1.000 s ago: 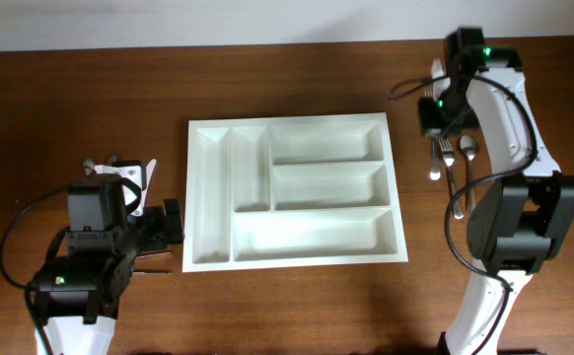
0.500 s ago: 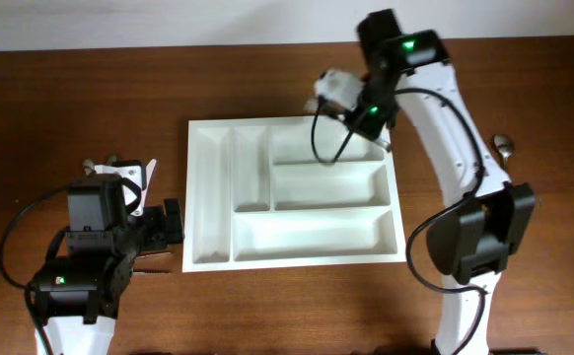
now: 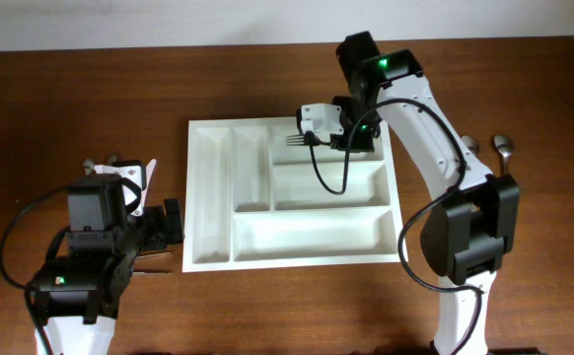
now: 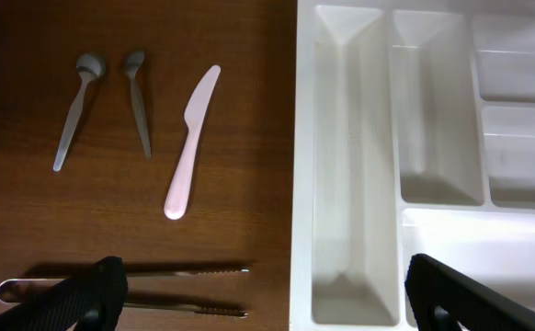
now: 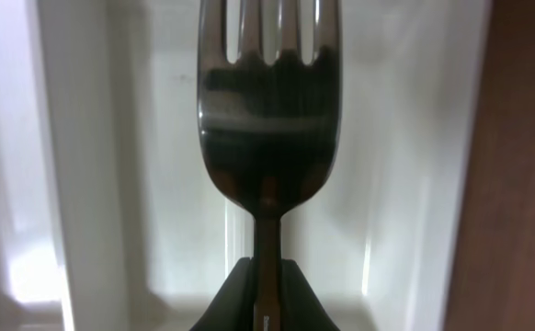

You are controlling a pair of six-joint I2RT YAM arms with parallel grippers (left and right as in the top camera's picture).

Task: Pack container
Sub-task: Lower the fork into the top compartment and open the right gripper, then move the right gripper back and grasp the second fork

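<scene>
Right hand (image 5: pixel 259 296) is moving from the desk (image 3: pixel 267 306) side to over the container (image 3: pixel 297 259) | I am seeing it pinching a fork (image 5: pixel 267 119) | left hand (image 3: pixel 172 225) is hovering spread.

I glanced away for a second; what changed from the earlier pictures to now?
The right gripper swung left from the table's right side to over the far wide compartment of the container, holding a fork. The left gripper and container stayed put.
</scene>
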